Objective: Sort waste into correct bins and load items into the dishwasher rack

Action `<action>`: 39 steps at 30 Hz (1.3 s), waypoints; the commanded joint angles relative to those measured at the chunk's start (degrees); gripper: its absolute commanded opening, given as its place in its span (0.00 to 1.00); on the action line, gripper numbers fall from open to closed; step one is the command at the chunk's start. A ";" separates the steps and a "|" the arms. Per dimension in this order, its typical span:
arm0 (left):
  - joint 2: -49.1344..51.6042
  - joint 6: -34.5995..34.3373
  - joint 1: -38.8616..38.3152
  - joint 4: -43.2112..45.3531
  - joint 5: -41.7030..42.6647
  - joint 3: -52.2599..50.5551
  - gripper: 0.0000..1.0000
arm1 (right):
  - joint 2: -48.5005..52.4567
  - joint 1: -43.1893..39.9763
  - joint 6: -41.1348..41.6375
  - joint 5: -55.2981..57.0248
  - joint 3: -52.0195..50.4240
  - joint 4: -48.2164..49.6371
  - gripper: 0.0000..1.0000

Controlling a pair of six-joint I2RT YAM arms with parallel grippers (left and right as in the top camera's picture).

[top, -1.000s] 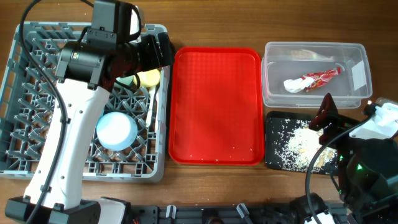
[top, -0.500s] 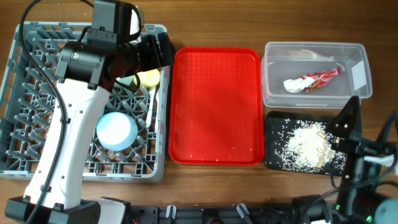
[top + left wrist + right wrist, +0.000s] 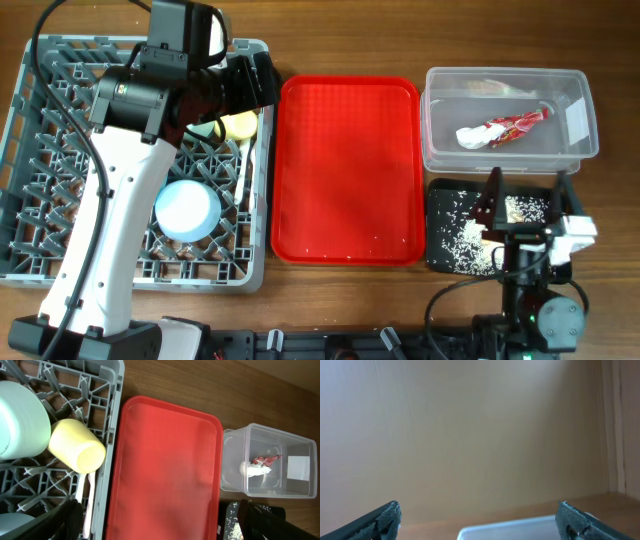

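Grey plastic rack (image 3: 40,45), frame left: yellow cup (image 3: 77,446), mint-green bowl (image 3: 20,420) and pale bowl (image 3: 187,210) lodged among pegs, likely for washing. Right side: wrapper (image 3: 505,128) in clear tub (image 3: 575,150), crumbs (image 3: 470,245) in black tray (image 3: 445,200), sorted by kind. Left claw (image 3: 160,516) above rack, right claw (image 3: 527,205) over black tray: both wide apart, empty.

Mint-green bowl (image 3: 20,415), half beyond the left wrist view's edge

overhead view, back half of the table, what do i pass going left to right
grey dishwasher rack → red serving tray → clear plastic tub
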 commanded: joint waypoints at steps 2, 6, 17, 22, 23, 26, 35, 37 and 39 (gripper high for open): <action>-0.02 -0.57 -0.02 0.13 -0.74 0.68 1.00 | -1.29 -0.39 -1.14 -2.43 -3.85 0.28 1.00; -0.02 -0.57 -0.02 0.13 -0.74 0.68 1.00 | -1.31 -0.39 -1.03 -2.45 -7.34 -1.40 1.00; -0.02 -0.57 -0.02 0.13 -0.74 0.68 1.00 | -1.31 -0.37 -14.80 -5.42 -7.34 -10.36 1.00; -0.02 -0.57 -0.02 0.13 -0.74 0.68 1.00 | -1.31 -0.37 -14.67 -5.42 -7.34 -10.27 1.00; -0.02 -0.57 -0.02 0.13 -0.74 0.68 1.00 | -1.31 -0.37 -14.69 -5.42 -7.34 -10.29 1.00; -0.02 -0.57 -0.02 0.13 -0.74 0.68 1.00 | -1.27 -0.37 -14.69 -5.42 -7.32 -10.29 1.00; -0.02 -0.57 -0.02 0.13 -0.74 0.68 1.00 | -1.27 -0.37 -14.67 -5.42 -7.32 -10.29 1.00; -0.02 -0.57 -0.02 0.13 -0.74 0.68 1.00 | -1.27 -0.37 -14.69 -5.42 -7.32 -10.29 1.00; -0.02 -0.57 -0.02 0.13 -0.74 0.68 1.00 | -1.27 -0.37 -14.67 -5.42 -7.32 -10.29 1.00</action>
